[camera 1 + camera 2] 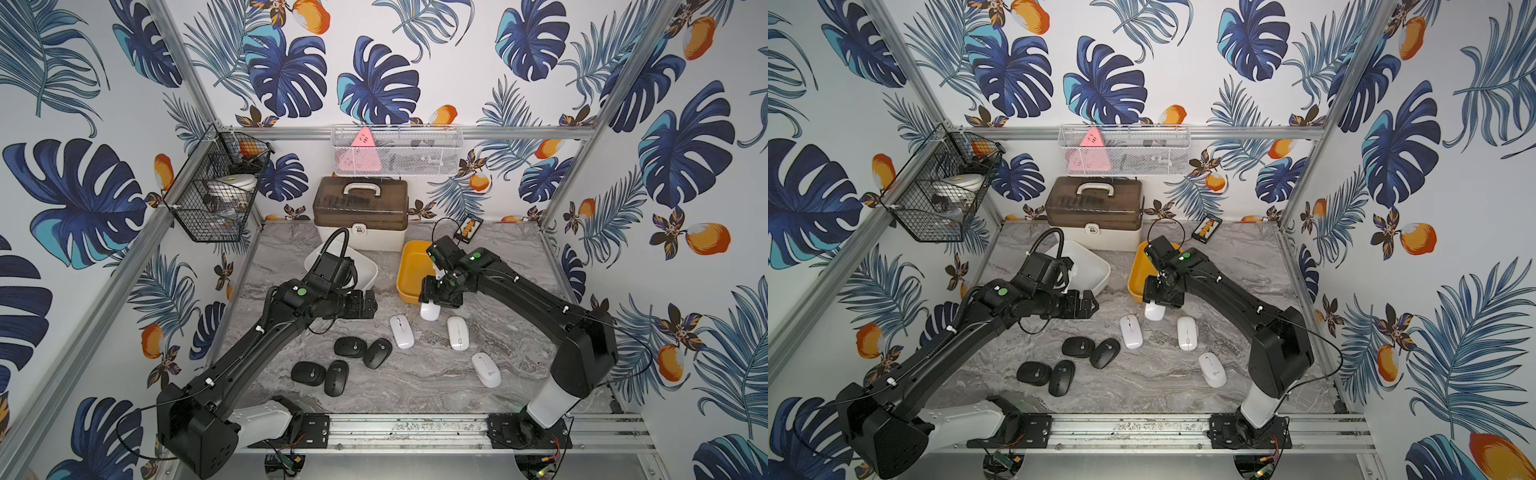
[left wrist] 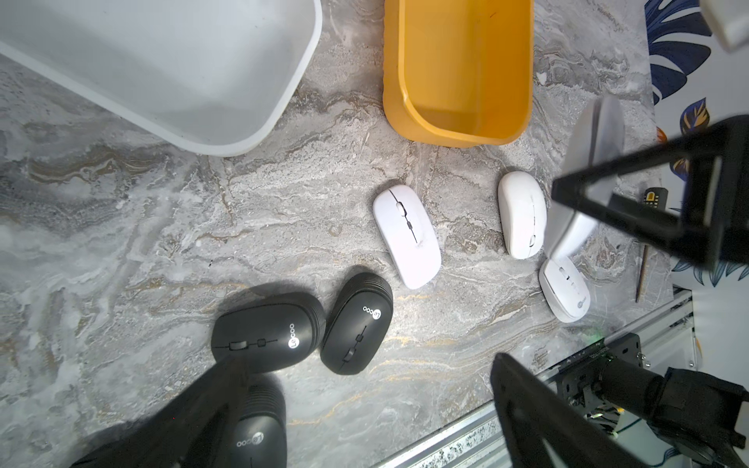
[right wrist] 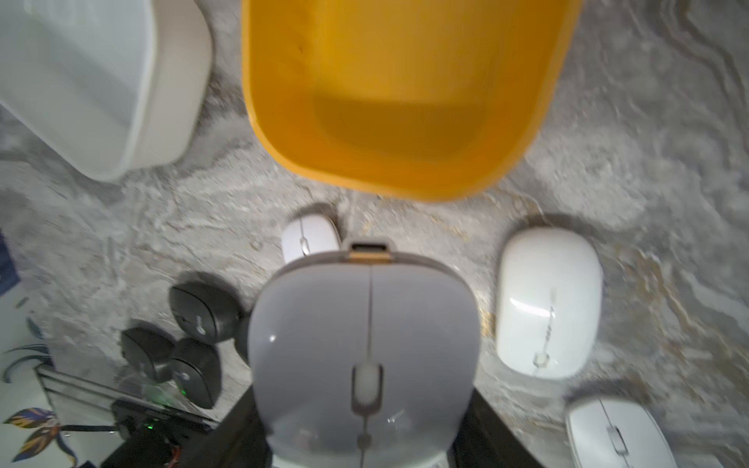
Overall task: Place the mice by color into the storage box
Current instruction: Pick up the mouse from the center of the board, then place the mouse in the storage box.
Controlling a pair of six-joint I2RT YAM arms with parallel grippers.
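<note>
The right jaws pinch a white mouse (image 3: 364, 344) by its sides, lifted just short of the yellow bin (image 3: 385, 178). Its glossy shell may slip free, or it may clip the rim. The left jaws hang spread wide near the black mice (image 2: 267, 332).

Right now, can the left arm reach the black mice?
Probably yes. The left gripper hangs open just behind the four black mice. Nothing lies over them, and the right gripper, holding a white mouse, is off to the side.
</note>
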